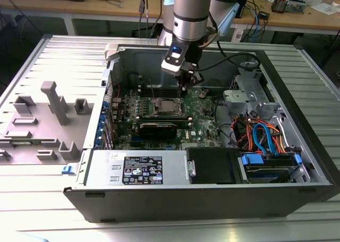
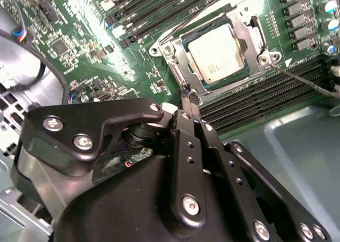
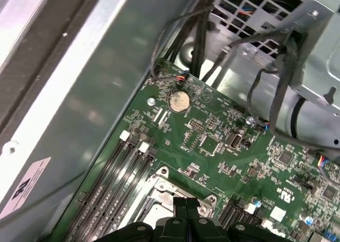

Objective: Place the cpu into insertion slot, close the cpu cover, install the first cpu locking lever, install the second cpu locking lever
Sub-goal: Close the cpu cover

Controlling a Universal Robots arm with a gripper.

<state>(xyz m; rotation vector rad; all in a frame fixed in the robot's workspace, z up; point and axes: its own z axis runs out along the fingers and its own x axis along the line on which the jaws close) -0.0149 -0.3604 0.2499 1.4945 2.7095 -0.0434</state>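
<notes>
The cpu (image 2: 217, 58), a flat silver square, lies in the insertion slot (image 2: 178, 72) on the green motherboard (image 2: 79, 45). The cpu cover (image 2: 242, 35), a metal frame, lies flat around the chip. One thin wire lever (image 2: 303, 81) sticks out from the socket's corner, over the board's memory slots. Another lever (image 2: 180, 25) runs along the opposite socket edge. My gripper (image 2: 187, 96) is shut with nothing in it, its tips just off the socket's edge. In the exterior view the gripper (image 1: 183, 90) hangs over the far right corner of the cpu (image 1: 169, 107).
Long black memory slots (image 2: 255, 101) flank the socket. The case's metal wall (image 3: 95, 93) rises close by. A drive cage with coloured cables (image 1: 265, 135) fills the exterior view's right, a power supply (image 1: 143, 170) the front. A grey fixture tray (image 1: 48, 119) lies outside on the left.
</notes>
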